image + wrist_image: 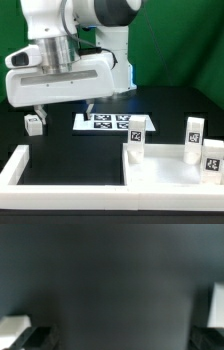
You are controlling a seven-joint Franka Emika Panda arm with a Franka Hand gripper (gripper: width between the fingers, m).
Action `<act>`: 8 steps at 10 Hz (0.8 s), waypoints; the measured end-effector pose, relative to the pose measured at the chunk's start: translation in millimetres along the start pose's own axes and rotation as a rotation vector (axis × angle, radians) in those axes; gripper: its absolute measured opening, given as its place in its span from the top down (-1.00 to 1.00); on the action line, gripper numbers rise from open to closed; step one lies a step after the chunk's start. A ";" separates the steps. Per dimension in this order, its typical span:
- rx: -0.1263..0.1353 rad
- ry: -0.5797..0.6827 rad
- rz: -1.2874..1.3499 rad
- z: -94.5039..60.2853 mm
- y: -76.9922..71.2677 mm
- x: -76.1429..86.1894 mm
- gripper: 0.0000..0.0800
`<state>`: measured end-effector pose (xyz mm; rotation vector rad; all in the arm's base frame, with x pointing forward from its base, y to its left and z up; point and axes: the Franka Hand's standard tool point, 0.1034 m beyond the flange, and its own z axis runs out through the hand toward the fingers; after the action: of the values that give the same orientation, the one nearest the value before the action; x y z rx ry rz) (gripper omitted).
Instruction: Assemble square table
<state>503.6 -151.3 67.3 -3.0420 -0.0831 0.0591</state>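
The square table's white slab (pixel 165 172) lies at the front of the exterior view's right. Three tagged leg blocks stand on it: one (pixel 138 141) at its back-left corner, one (pixel 194 134) at the back and one (pixel 212 156) at the right edge. A fourth leg block (pixel 35 124) stands alone on the black table at the left. My gripper (pixel 62 110) hangs above the table with its jaws wide apart and empty; one fingertip (pixel 37 109) is just beside that loose block. The wrist view is blurred, with dark fingers (pixel 34 338) at the edges and only dark table between them.
The marker board (pixel 108 122) lies flat just right of the gripper. Long white bars (pixel 22 166) form a border frame along the left and front. A green wall stands behind. Blurred white patches (pixel 216 303) show at the wrist view's edges.
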 end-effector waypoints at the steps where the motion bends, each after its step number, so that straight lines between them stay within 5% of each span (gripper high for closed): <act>1: -0.008 -0.004 -0.020 1.3 6.9 -3.6 -0.62; 5: 0.032 -0.112 -0.033 5.1 -0.9 -11.1 -0.62; 6: 0.031 -0.234 -0.079 7.5 12.4 -24.9 -0.62; 8: -0.018 -0.359 -0.144 7.5 40.6 -36.2 -0.62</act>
<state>469.2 -192.9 57.1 -2.9947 -0.3286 0.5942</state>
